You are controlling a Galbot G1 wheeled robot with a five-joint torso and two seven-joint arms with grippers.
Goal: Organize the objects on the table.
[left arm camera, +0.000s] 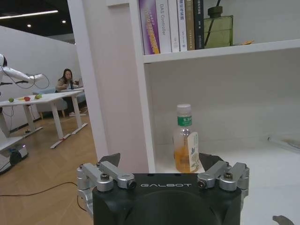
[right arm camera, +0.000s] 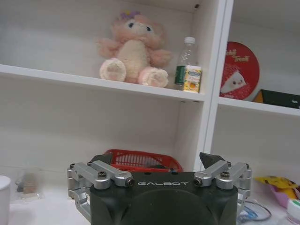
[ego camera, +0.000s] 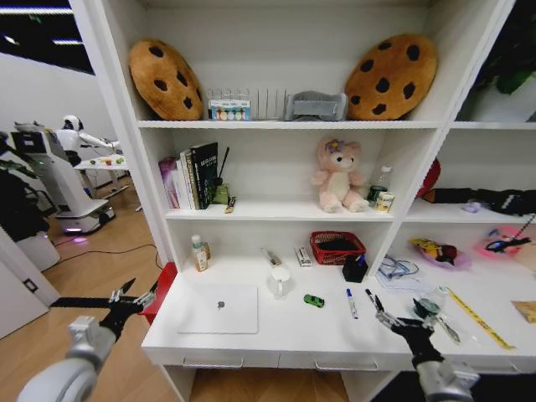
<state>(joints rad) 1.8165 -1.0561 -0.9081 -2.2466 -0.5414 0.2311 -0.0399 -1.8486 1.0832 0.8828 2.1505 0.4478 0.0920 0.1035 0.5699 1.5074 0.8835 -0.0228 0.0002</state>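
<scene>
On the long white table (ego camera: 285,339), a silver laptop (ego camera: 219,307) lies shut at the left. A tiny green toy car (ego camera: 314,300) sits mid-desk, with two dark-capped pens (ego camera: 352,303) (ego camera: 373,300) to its right. My left gripper (ego camera: 134,295) hangs open and empty just off the table's left end, level with the laptop; in its wrist view the gripper (left arm camera: 160,160) faces an orange drink bottle (left arm camera: 186,140). My right gripper (ego camera: 404,320) is open and empty over the front right of the table, near the pens. In the right wrist view that gripper (right arm camera: 156,160) faces the shelving.
A white mug (ego camera: 280,280), a red mesh basket (ego camera: 337,247), a black holder (ego camera: 355,268) and the bottle (ego camera: 199,253) stand along the back. Glasses (ego camera: 398,268), a plastic bottle (ego camera: 431,303) and a yellow tape measure (ego camera: 477,318) lie at the right. A pink plush bear (ego camera: 339,176) sits on the shelf above.
</scene>
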